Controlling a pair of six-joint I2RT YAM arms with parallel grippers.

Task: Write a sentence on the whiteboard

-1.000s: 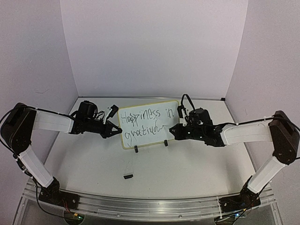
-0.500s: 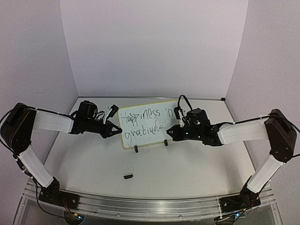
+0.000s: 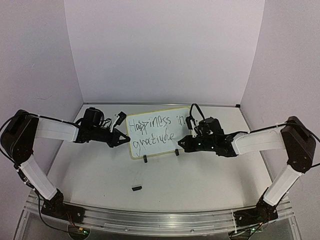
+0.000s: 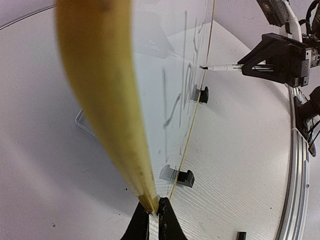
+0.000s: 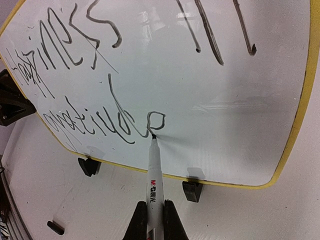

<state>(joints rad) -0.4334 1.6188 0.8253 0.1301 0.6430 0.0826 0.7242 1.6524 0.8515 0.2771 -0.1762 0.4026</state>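
Observation:
The whiteboard [image 3: 159, 131] with a pale yellow rim stands upright on two black clip feet near the table's middle. My left gripper [image 3: 125, 138] is shut on the board's left edge; in the left wrist view its gripper [image 4: 150, 214] pinches the yellow rim [image 4: 105, 95]. My right gripper [image 5: 154, 212] is shut on a white marker [image 5: 153, 175] whose black tip touches the board at the last letter of the lower line. The sentence [image 3: 154, 130] in black runs in two lines; the sentence [image 5: 100, 90] appears tilted in the right wrist view. The marker [image 4: 223, 67] also shows past the board's far edge.
A small black cap [image 3: 136, 188] lies on the table in front of the board. A purple back wall and side walls enclose the table. The aluminium rail [image 3: 150, 220] with both arm bases runs along the near edge.
My right gripper has shifted left with the marker, and the last letter of the lower line has been drawn. The left arm and the board have stayed put.

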